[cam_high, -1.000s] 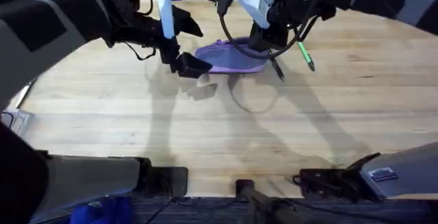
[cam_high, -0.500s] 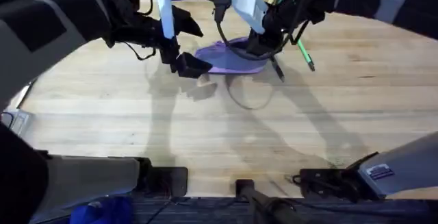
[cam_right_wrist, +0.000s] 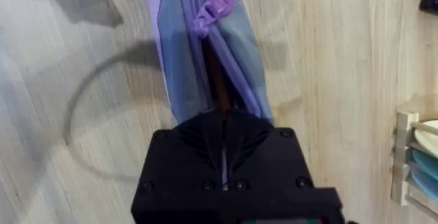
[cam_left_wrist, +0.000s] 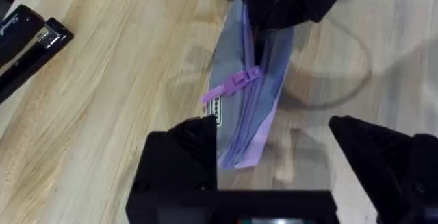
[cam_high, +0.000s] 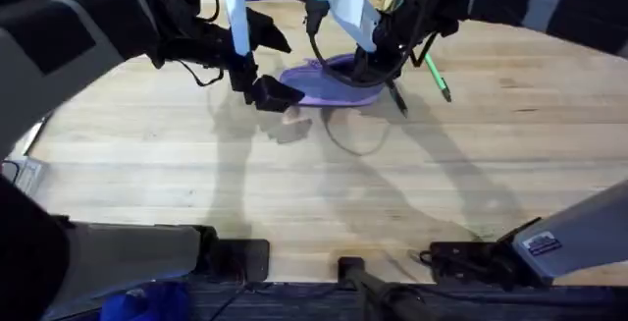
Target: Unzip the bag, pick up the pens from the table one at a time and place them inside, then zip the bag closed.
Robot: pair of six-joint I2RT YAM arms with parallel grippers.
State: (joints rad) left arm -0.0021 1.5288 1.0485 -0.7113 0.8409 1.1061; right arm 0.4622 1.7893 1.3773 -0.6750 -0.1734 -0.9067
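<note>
The bag (cam_high: 329, 83) lay far across the desk (cam_high: 314, 184), its mouth parted; the right pincer (cam_high: 378, 66) sat over that slit, jaws hidden, pushing in closed and empty, while the left pincer (cam_left_wrist: 274, 162), spread, straddled the bag's end; next, spread the jaws inside to widen the mouth.

The bag (cam_high: 329, 82) lies on the table (cam_high: 314, 184) (far side), two pens (cam_high: 438, 78) just right of it.

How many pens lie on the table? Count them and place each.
2. The green pen lies right of the bag; the dark pen at its right end. More may hide inside.
</note>
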